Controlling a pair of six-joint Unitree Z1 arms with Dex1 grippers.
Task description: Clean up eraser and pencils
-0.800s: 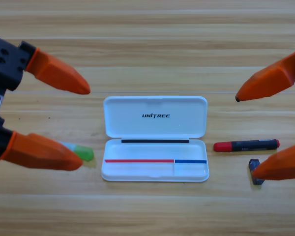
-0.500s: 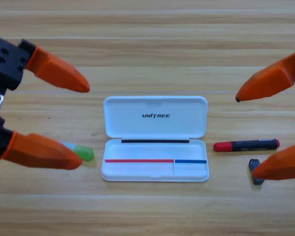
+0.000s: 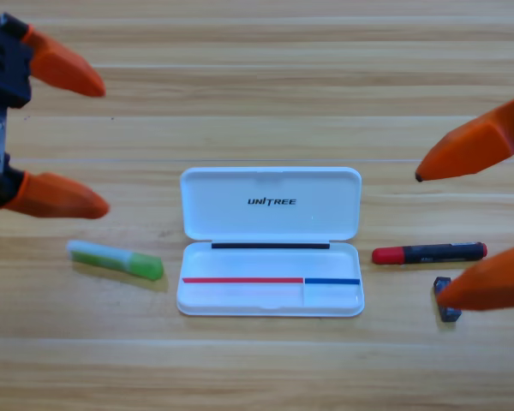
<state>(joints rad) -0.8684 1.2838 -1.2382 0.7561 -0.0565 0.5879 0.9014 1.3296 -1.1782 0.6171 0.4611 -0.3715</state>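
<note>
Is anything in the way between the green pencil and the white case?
Nothing visible is. The green pencil lies on bare table just left of the open white case, with only wood between them. The left gripper is up and to the left, jaws open.

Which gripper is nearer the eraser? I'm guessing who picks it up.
Right. The right gripper has its lower jaw overlapping the eraser; the left gripper sits far across the white case.
</note>
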